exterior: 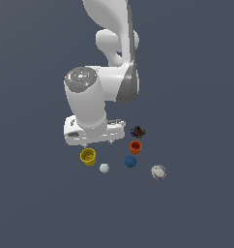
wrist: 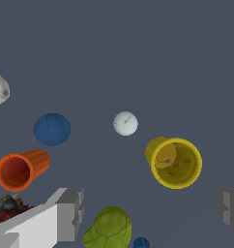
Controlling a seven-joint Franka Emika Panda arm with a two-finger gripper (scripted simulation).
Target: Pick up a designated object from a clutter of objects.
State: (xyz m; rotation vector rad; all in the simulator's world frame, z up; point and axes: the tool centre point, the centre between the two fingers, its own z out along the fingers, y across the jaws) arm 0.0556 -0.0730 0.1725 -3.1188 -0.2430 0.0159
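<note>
Target is the yellow cup (wrist: 176, 162): tapered sides, thick rim, mouth open so we see the inner wall and base; in the wrist view it looks bigger than its neighbours. In the exterior view the yellow cup (exterior: 88, 157) sits on the plain grey worktop (exterior: 36, 203), whose edges are out of frame, so we can't tie it to a corner.

Pincer (wrist: 150, 213) is spread wide, nothing held. We see one finger (wrist: 69, 213) and the other at the frame edge, with the cup's rim beyond the gap between them, nearer the second finger, not touching either. In the exterior view the pincer (exterior: 98, 142) hangs just above and beside the cup, fingertips barely visible under the hand.

Going left to right in the exterior view: yellow cup, then white ball (exterior: 104, 168) just beside it, blue ball (exterior: 130, 161), orange cup (exterior: 136, 147) with the dark spiky object (exterior: 138, 131) behind it, speckled whitish ball (exterior: 158, 172) furthest out.

Wrist view also shows a green lumpy shape (wrist: 108, 227) between the fingers, with a small blue item (wrist: 141, 242) beside it. The green lump lies farther from the cup than the white ball. The white ball (wrist: 125, 123) is near the cup, clear of it.
</note>
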